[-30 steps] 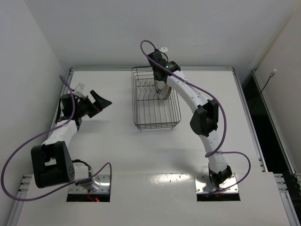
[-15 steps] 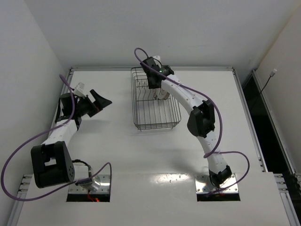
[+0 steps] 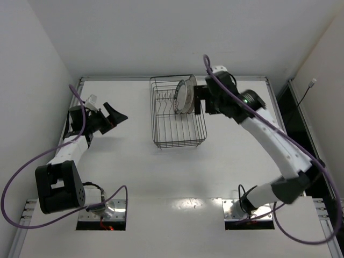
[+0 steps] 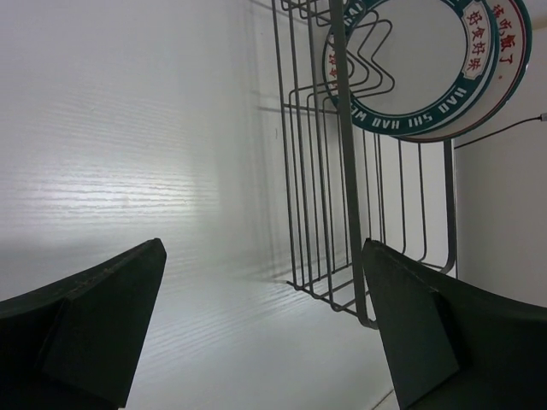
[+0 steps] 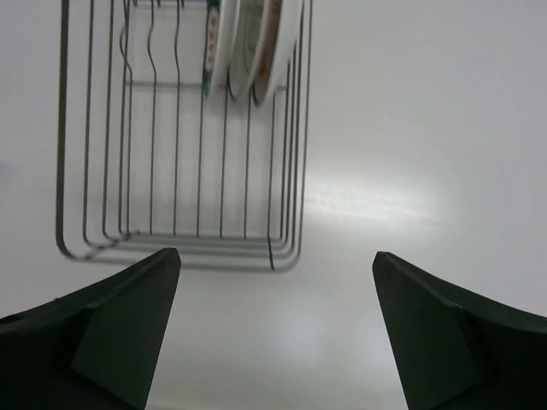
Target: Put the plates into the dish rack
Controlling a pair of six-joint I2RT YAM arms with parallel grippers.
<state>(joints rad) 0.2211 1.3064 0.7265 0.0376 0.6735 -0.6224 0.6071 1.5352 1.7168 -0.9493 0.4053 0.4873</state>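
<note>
- The dish rack (image 3: 177, 131) sits toward the table's (image 3: 134, 177) 12 o'clock edge, with its long side running from 6 to 12.
- The plates (image 3: 183, 97) stand on edge inside it, packed close together in the rack's 1 o'clock corner, beside its right wall. From above I cannot tell how many there are.
- In the left wrist view the teal-rimmed plate (image 4: 419, 68) faces the camera through the wires. A red-lettered plate (image 4: 510, 34) stands just behind it.
- The right wrist view shows the plates edge-on and upright, next to the wavy tines (image 5: 152, 51).
- The right gripper (image 3: 200, 100) hovers at 3 o'clock of the plates, just outside the rack wall. Its fingers are spread wide apart and hold nothing.
- The left gripper (image 3: 119, 114) is at 9 o'clock of the rack, well apart from it. Its fingers are also spread apart and empty.
</note>
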